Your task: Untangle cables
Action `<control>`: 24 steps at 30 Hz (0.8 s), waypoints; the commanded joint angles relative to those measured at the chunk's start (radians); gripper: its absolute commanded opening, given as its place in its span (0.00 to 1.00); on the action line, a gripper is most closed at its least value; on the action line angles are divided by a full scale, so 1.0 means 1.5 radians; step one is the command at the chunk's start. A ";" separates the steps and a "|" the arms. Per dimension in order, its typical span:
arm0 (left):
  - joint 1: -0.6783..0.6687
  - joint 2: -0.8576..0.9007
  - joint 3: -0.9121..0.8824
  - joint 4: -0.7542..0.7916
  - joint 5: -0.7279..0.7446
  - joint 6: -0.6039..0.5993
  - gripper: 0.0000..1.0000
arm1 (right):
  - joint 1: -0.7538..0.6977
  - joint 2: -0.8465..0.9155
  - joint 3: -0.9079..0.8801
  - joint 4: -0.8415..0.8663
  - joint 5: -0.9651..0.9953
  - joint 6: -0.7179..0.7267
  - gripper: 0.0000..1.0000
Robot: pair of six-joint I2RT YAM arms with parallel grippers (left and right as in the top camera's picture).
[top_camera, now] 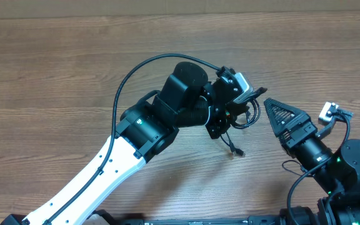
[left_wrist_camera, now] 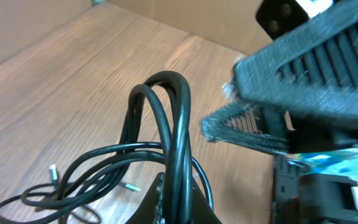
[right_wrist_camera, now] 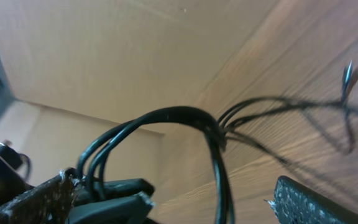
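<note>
The cables (top_camera: 252, 117) are a bundle of thin black cords, lifted off the wooden table (top_camera: 55, 75), with a plug end (top_camera: 236, 152) hanging down above it. My left gripper (top_camera: 237, 103) is shut on the bundle. In the left wrist view the cables (left_wrist_camera: 166, 112) loop up out of the closed fingers (left_wrist_camera: 180, 202), and silvery plugs (left_wrist_camera: 53, 171) hang above the table. My right gripper (top_camera: 274, 114) is open just right of the bundle. In the right wrist view the cables (right_wrist_camera: 185, 115) run ahead of its spread fingers (right_wrist_camera: 173, 186).
The left arm's thick black cable (top_camera: 130, 78) arches over the table. The right gripper (left_wrist_camera: 303, 81) shows close in the left wrist view. A beige cardboard wall (right_wrist_camera: 104, 50) stands behind the table. A plug (right_wrist_camera: 348, 73) dangles below the left gripper.
</note>
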 commanded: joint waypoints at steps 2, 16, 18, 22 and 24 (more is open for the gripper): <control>0.002 -0.002 0.015 0.015 0.109 -0.008 0.04 | 0.000 -0.003 0.004 0.002 0.041 -0.139 1.00; 0.002 -0.002 0.015 0.053 0.284 -0.008 0.04 | 0.000 -0.003 0.004 -0.038 0.126 -0.171 1.00; 0.002 -0.002 0.015 0.064 0.316 -0.008 0.04 | 0.000 -0.003 0.004 -0.038 0.126 -0.172 1.00; -0.013 -0.002 0.015 0.109 0.389 -0.011 0.04 | 0.000 0.014 0.004 -0.036 0.151 -0.188 1.00; -0.023 -0.002 0.015 0.109 0.393 -0.011 0.04 | 0.000 0.027 0.004 -0.036 0.163 -0.188 1.00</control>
